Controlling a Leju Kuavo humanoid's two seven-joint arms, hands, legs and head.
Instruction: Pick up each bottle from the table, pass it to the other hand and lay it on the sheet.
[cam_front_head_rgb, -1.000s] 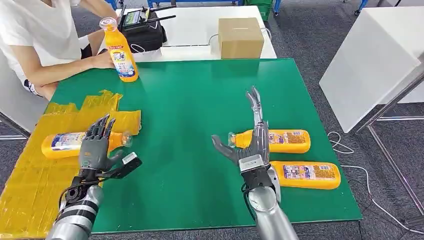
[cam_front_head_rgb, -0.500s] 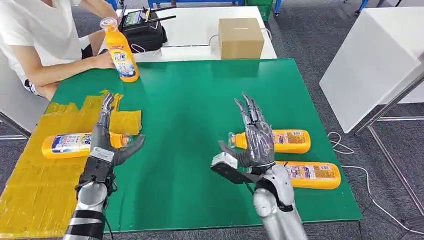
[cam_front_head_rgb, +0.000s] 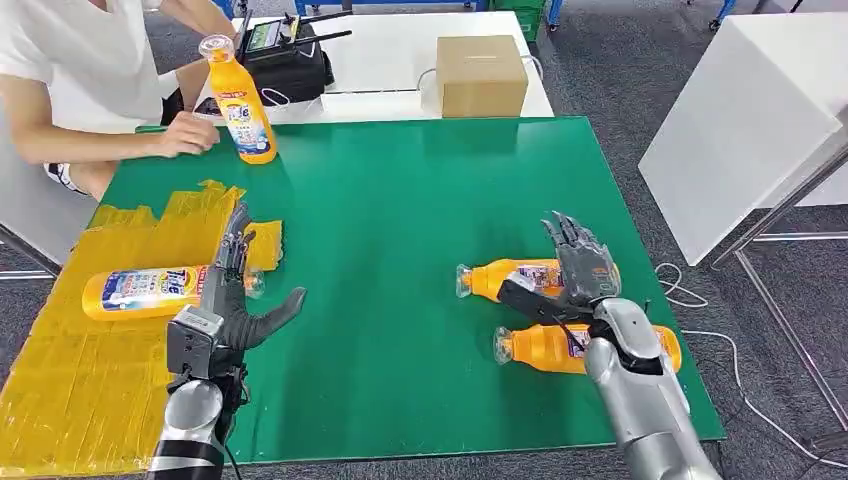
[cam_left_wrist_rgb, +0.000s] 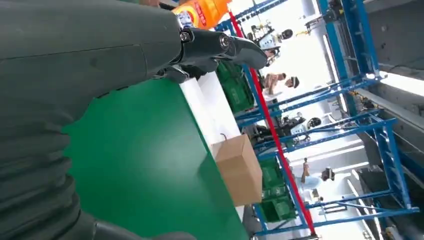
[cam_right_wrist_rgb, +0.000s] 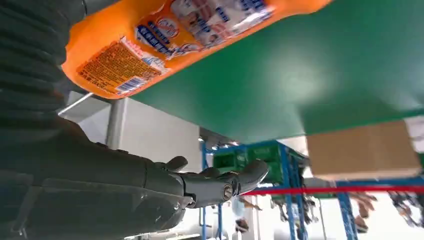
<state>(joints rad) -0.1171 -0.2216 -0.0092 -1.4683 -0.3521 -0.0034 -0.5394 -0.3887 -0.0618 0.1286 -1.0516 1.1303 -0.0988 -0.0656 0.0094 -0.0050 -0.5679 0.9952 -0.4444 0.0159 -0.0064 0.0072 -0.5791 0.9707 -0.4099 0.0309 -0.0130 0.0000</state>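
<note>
Two orange bottles lie on the green table's right side: the far one (cam_front_head_rgb: 520, 278) and the near one (cam_front_head_rgb: 545, 347). My right hand (cam_front_head_rgb: 578, 275) hovers over the far bottle, fingers spread, holding nothing; the right wrist view has that bottle (cam_right_wrist_rgb: 165, 40) close beside the hand (cam_right_wrist_rgb: 150, 190). A third orange bottle (cam_front_head_rgb: 145, 291) lies on the yellow sheet (cam_front_head_rgb: 90, 330) at the left. My left hand (cam_front_head_rgb: 230, 305) is raised just right of it, open and empty, thumb out. A fourth bottle (cam_front_head_rgb: 238, 100) stands upright at the far left.
A person sits at the far left corner, one hand (cam_front_head_rgb: 185, 133) on the table next to the upright bottle. A cardboard box (cam_front_head_rgb: 481, 75) and a black device (cam_front_head_rgb: 285, 55) sit on the white table behind. The green table's near edge (cam_front_head_rgb: 450, 445) is close.
My right hand moved right and turned over above the far bottle. My left hand shifted slightly right of the sheet bottle. The person's hand let go of the upright bottle.
</note>
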